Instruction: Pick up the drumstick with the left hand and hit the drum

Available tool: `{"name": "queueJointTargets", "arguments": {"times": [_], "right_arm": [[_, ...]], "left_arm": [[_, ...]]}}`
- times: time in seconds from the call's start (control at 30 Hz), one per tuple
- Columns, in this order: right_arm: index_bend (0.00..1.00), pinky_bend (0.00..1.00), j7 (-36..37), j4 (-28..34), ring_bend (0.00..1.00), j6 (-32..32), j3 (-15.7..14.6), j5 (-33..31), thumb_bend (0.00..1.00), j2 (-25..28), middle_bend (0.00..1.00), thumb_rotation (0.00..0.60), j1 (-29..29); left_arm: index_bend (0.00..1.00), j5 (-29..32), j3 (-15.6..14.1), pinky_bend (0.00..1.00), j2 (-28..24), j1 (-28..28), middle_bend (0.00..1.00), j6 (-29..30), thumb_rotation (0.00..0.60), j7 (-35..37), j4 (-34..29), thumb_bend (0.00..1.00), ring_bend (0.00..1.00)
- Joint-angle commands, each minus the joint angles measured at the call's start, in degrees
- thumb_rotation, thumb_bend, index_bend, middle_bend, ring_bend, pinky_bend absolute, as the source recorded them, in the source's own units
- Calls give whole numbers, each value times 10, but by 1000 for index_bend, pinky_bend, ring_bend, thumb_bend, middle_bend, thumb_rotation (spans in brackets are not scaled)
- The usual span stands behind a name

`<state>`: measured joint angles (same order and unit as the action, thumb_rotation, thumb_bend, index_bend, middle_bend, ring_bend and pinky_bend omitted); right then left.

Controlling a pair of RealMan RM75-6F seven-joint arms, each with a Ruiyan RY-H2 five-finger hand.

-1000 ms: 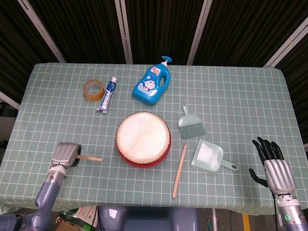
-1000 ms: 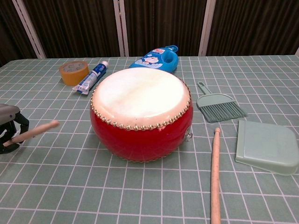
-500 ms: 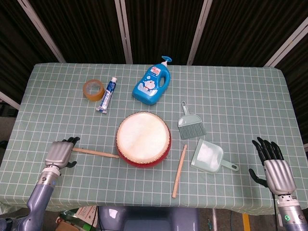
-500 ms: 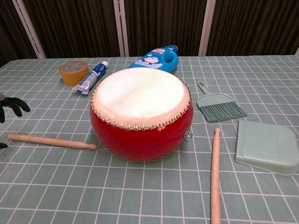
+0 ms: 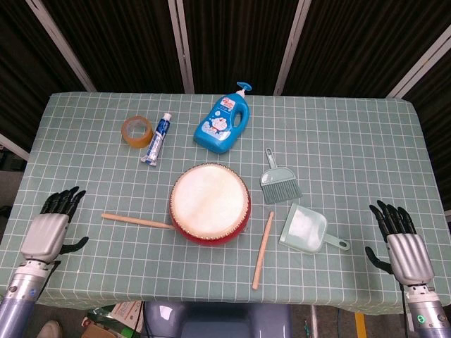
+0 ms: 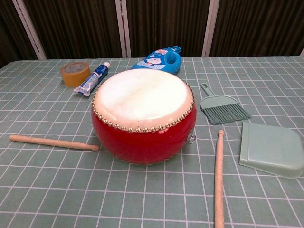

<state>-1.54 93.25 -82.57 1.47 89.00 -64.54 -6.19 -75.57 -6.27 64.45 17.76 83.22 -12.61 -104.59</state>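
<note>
The red drum [image 5: 209, 203] [image 6: 143, 114] with its pale skin stands mid-table. One wooden drumstick [image 5: 137, 221] [image 6: 53, 142] lies flat on the cloth just left of the drum, its tip near the drum's side. A second drumstick [image 5: 263, 250] [image 6: 219, 176] lies to the drum's right. My left hand [image 5: 46, 229] hovers near the table's left front edge, fingers spread, holding nothing, well left of the stick. My right hand [image 5: 403, 245] is open at the right front edge. Neither hand shows in the chest view.
At the back lie a tape roll [image 5: 137, 131], a toothpaste tube [image 5: 157, 139] and a blue detergent bottle [image 5: 225, 122]. A small green brush [image 5: 279, 182] and a dustpan [image 5: 307, 229] sit right of the drum.
My left hand has let go of the drumstick, which dropped flat beside the drum. The hand then opened and drew back left toward the table edge. The right hand stayed still.
</note>
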Motion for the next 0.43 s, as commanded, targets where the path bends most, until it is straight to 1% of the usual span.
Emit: {"name": "queueJointTargets", "arguments": {"times": [0.03, 0.17, 0.27, 0.43], "right_arm": [[0, 0, -3, -1, 0, -2, 0, 2, 354, -1, 0, 600, 0], [0, 0, -5, -3, 0, -5, -1, 7, 353, -2, 0, 600, 0], [0, 0, -3, -8, 0, -16, 2, 16, 353, -6, 0, 600, 1], [0, 0, 4, -21, 0, -35, 4, 31, 353, -16, 0, 600, 3]], "left_arm": [[0, -42, -22, 0, -22, -44, 0, 45, 600, 59, 36, 0, 0], [0, -61, -27, 0, -29, -69, 0, 71, 600, 79, 54, 0, 0], [0, -64, -27, 0, -31, -83, 0, 79, 600, 90, 61, 0, 0], [0, -59, -9, 0, -23, -88, 0, 77, 600, 96, 73, 0, 0]]}}
